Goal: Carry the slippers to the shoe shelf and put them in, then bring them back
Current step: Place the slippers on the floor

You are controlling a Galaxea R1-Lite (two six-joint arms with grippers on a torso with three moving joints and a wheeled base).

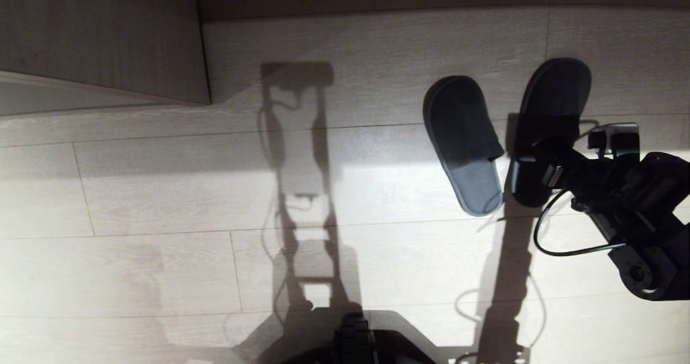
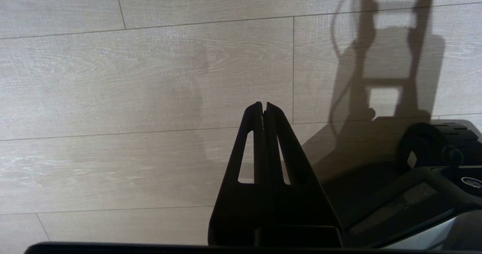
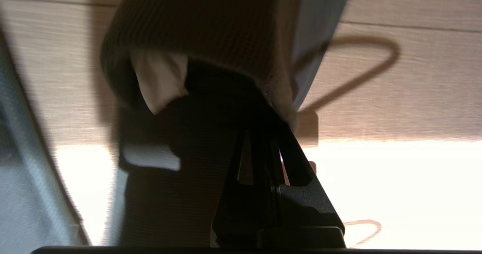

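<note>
Wood panel [image 1: 102,35]: occupying the upper left corner of the head view, its pale edge meeting the floor [image 1: 161,191].

Floor: pale planks, carrying long shadows of the robot down the middle and a bright band of light across.

Robot base [image 1: 356,342]: showing dark at the bottom centre.

Left gripper [image 2: 263,109]: hanging parked over bare planks, its fingers pressed together and holding nothing (seen only in its own wrist view).

Left slipper [image 1: 466,143]: lying flat on the floor right of centre, toe pointing away from the robot, its grey insole catching the light.

Right slipper [image 1: 552,116]: sitting just beside its mate, the two not touching, middle partly hidden by the arm.

Right gripper [image 3: 269,141]: reaching in from the right edge, fingers closed tight on the edge of the right slipper's strap [image 3: 211,32]; whether the sole is resting on the floor or lifted is unclear.
</note>
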